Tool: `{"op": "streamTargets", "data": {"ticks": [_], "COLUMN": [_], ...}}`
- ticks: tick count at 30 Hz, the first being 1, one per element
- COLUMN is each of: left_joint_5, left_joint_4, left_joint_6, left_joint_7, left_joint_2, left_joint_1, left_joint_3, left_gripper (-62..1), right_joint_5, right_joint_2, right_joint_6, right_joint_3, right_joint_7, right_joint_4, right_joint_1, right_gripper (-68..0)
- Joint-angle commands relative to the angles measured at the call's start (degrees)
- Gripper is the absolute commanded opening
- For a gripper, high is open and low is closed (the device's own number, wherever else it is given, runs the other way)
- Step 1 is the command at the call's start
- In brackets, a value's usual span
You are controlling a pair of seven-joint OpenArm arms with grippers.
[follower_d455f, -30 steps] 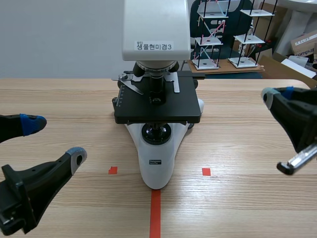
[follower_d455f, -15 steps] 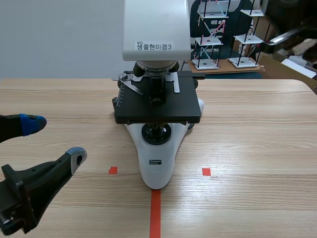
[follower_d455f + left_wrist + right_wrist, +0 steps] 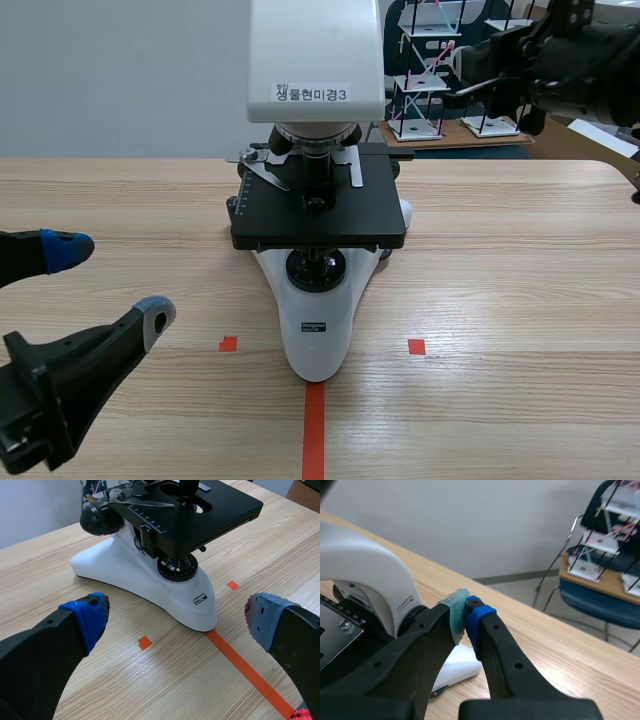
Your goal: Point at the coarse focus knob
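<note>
A white microscope (image 3: 316, 300) with a black stage stands at mid-table. Its black coarse focus knob (image 3: 97, 519) sits on the side of the body under the stage, and shows small in the scene view (image 3: 233, 206). My left gripper (image 3: 112, 282) is open low at the near left, well short of the microscope base (image 3: 150, 582). The right arm (image 3: 570, 60) is at the far right, beside the microscope. Its gripper (image 3: 466, 615) is shut on nothing, tips close to the ridged knob (image 3: 410, 621) by the "TENSION" mark, which its finger partly hides.
Orange-red tape marks (image 3: 313, 430) lie in front of the microscope. Behind the table stand a blue chair (image 3: 600, 600) and wire-frame models on a bench (image 3: 430, 90). Cardboard boxes (image 3: 615, 90) are at the far right.
The right arm moved back from the table's right side and is now at the far right, by the microscope. The left gripper has not moved.
</note>
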Motion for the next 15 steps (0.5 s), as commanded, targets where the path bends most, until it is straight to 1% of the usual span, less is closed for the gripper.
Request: {"op": "streamTargets", "data": {"ticks": [1,3,6,8,12,15], "left_joint_5": [-0.5,-0.5,-0.5,-0.5,-0.5,-0.5], "left_joint_4": [0.7,0.7,0.7,0.7,0.7,0.7], "left_joint_6": [0.0,0.0,0.0,0.0,0.0,0.0], "left_joint_7": [-1.0,-1.0,-1.0,-1.0,-1.0,-1.0], "left_joint_2": [0.3,0.3,0.3,0.3,0.3,0.3], "left_joint_1": [0.4,0.4,0.4,0.4,0.4,0.4], "left_joint_3": [-0.6,-0.6,-0.6,-0.6,-0.6,-0.6], "left_gripper": [-4.1,-4.1,-4.1,-4.1,-4.1,-4.1], "right_joint_5": [1.3,1.5,3.3,4.5,6.5,7.1], "right_joint_2": [-0.3,-1.1,-2.3,-2.9,-3.6,-3.9], "right_joint_6": [0.3,0.7,1.5,1.5,2.2,2.3], "right_joint_3": [-0.4,-1.4,-2.5,-3.1,-4.0,-4.2], "right_joint_7": [-0.3,-2.4,-6.7,-9.3,-14.3,-15.9], "right_joint_4": [-0.5,-3.1,-6.1,-7.5,-8.7,-8.7], "right_joint_1": [3.0,5.7,8.8,10.4,12.1,12.2], "right_gripper": [-67.1,-67.1,-67.1,-67.1,-67.1,-67.1]}}
